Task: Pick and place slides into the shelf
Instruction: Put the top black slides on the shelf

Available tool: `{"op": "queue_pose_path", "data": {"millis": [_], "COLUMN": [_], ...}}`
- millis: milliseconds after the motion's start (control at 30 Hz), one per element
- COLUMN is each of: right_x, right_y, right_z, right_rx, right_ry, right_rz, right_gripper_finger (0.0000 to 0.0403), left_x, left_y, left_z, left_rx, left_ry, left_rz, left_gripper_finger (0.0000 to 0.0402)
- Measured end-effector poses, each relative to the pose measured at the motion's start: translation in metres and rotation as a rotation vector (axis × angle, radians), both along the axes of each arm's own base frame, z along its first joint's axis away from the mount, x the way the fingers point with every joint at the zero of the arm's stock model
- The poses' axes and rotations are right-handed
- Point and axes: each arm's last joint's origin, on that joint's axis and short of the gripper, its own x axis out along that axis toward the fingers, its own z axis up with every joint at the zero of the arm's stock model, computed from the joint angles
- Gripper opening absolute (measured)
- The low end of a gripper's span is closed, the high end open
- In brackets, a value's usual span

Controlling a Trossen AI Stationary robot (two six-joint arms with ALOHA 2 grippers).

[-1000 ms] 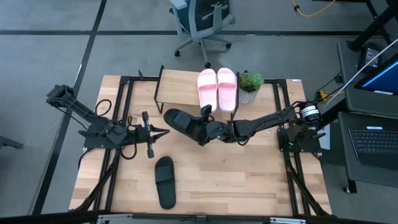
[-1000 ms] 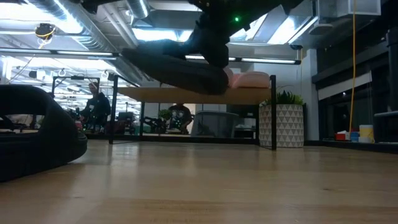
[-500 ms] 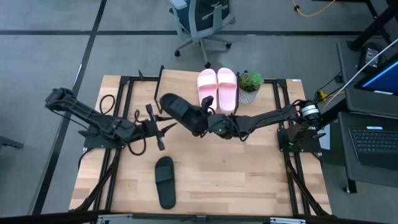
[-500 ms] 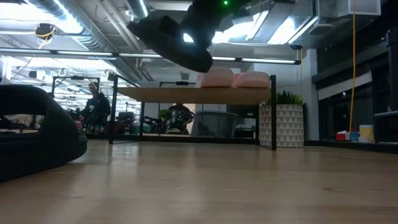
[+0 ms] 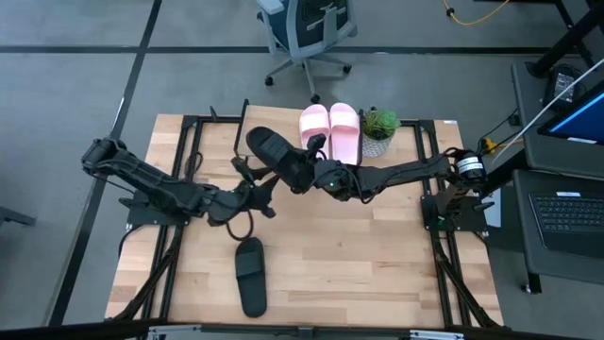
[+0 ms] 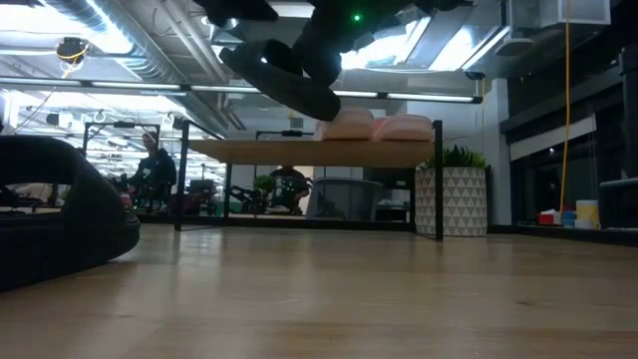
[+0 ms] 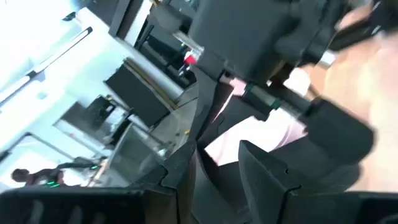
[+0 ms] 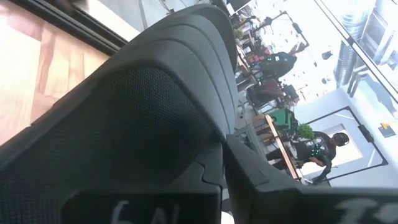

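Observation:
My right gripper (image 5: 304, 173) is shut on a black slide (image 5: 274, 153) and holds it in the air over the left half of the shelf (image 5: 283, 118). Two pale pink slides (image 5: 328, 132) lie side by side, soles down, on the shelf's plank top (image 6: 299, 152). A second black slide (image 5: 250, 276) lies flat on the table near the front edge. My left gripper (image 5: 264, 192) is open, its fingers (image 7: 264, 174) apart, just on the near side of the held slide. I cannot tell whether it touches the slide. My right gripper pinches the black slide between its two fingers (image 8: 255, 183) at the strap end (image 5: 294, 170), the end toward the table's right. It reaches in roughly level from the right. The slide is lifted clear and tilted above the shelf top (image 6: 284, 80). The gripper hides the exact spot.
A small plant in a patterned pot (image 5: 379, 127) stands at the shelf's right end. The table frame's black rails (image 5: 189, 170) run along both sides. An office chair (image 5: 307, 33) stands beyond the far edge. People show in the room behind (image 6: 155, 165).
My right gripper has carried the black slide up and toward the far edge, from in front of the shelf to above its left half, and the slide has tipped more steeply. My left gripper has moved toward the right and up, close to the held slide.

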Motion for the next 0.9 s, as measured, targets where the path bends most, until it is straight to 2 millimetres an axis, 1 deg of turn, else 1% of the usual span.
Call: {"op": "queue_pose_path", "data": {"millis": [167, 367, 567, 900], "right_x": [0.0, 0.0, 0.0, 0.0], "right_y": [0.0, 0.0, 0.0, -0.001], "right_z": [0.0, 0.0, 0.0, 0.0], "right_rx": [-0.002, -0.004, -0.005, -0.006], "right_ry": [0.002, 0.004, 0.004, 0.005], "right_rz": [0.001, 0.0, 0.001, 0.0], "right_gripper_finger": [0.0006, 0.0006, 0.0006, 0.0006], "left_x": [0.013, 0.024, 0.024, 0.025], "left_y": [0.009, 0.018, 0.028, 0.031], "left_z": [-0.009, -0.013, -0.015, -0.015], "left_rx": [0.023, 0.061, 0.076, 0.077], "left_ry": [0.046, 0.098, 0.128, 0.13], "left_rz": [0.063, 0.109, 0.177, 0.189], "left_gripper_finger": [0.0114, 0.0114, 0.0114, 0.0114]}}
